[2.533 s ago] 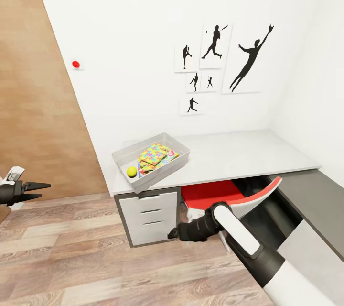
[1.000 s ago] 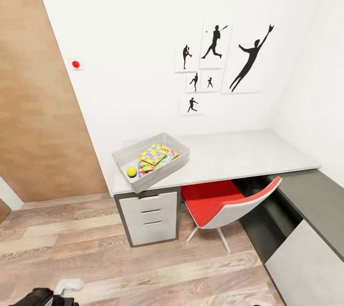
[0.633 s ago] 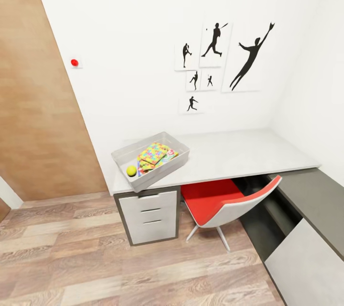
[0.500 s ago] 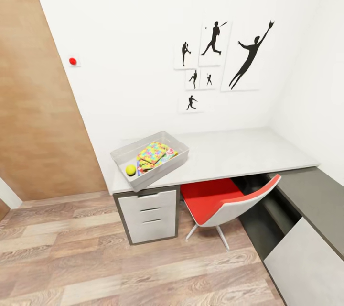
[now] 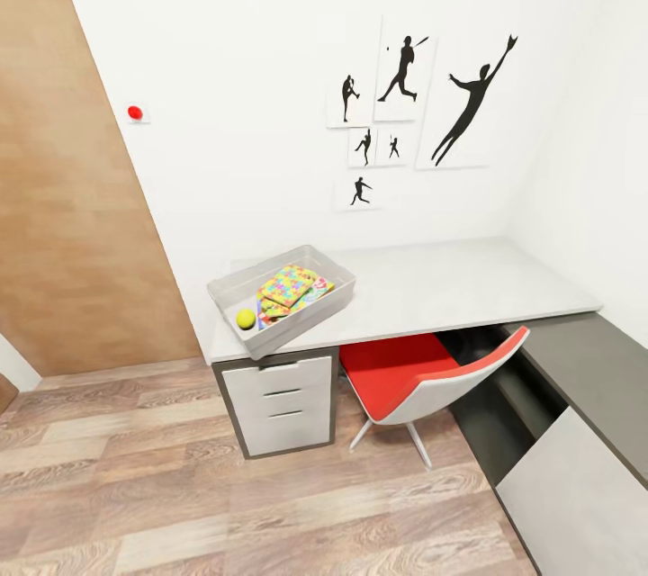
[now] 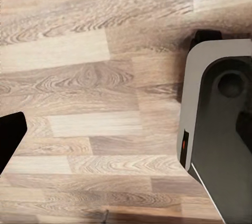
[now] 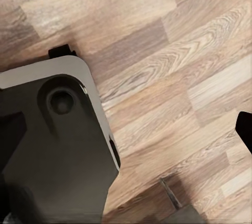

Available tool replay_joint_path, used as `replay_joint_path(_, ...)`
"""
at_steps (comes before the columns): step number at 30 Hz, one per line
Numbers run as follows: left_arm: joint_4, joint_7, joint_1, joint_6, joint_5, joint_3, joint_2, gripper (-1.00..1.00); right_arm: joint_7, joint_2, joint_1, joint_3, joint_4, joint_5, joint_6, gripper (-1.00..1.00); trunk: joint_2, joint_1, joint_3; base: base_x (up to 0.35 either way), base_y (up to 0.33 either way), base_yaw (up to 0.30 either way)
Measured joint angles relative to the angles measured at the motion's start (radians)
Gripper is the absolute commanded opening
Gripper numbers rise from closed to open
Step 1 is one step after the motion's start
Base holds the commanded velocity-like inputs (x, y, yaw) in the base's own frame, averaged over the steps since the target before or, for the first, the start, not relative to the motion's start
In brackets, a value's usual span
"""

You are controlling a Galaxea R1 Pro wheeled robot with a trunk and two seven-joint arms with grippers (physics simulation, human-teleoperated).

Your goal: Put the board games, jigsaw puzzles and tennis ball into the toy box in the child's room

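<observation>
The toy box point(image 5: 236, 288), a translucent grey bin, stands on the left end of the table point(image 5: 432, 283), slightly over its front edge. Inside it lie a multicoloured jigsaw puzzle point(image 5: 286, 285), the yellow-green tennis ball point(image 5: 246, 318) at the near corner, and a printed board game point(image 5: 321, 287) peeking out beneath the puzzle. The bed is out of view. My left gripper point(image 6: 126, 134) hangs open over the wood floor beside my grey base point(image 6: 220, 129). My right gripper point(image 7: 126, 129) is open too, with nothing between its fingers, above the floor and base point(image 7: 52, 145).
A red and white chair point(image 5: 414, 378) is tucked under the table, next to the white drawer unit point(image 5: 279, 405). The lower dark grey desk section point(image 5: 585, 360) runs along the right. A wooden panel point(image 5: 63, 225) stands at the left; silhouette pictures point(image 5: 405, 99) hang above.
Both arms have dropped out of the head view since the earliest frame. The head camera has shifted slightly, so the desk sits a little higher. The toy box's contents are unchanged.
</observation>
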Motion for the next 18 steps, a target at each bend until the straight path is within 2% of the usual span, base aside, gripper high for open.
replay_joint_path(7,0.0,0.047,0.03,0.0,0.0,-0.001,-0.039,1.0,-0.002,0.016,0.011,0.0,0.01,0.003,-0.006,1.0,0.0,0.0,0.0,0.0,0.0,0.0)
replay_joint_path(18,-0.002,0.051,0.06,-0.004,-0.004,-0.003,-0.069,1.0,-0.003,0.016,0.033,0.0,0.011,0.004,-0.007,1.0,0.0,0.0,0.0,0.0,0.0,0.0)
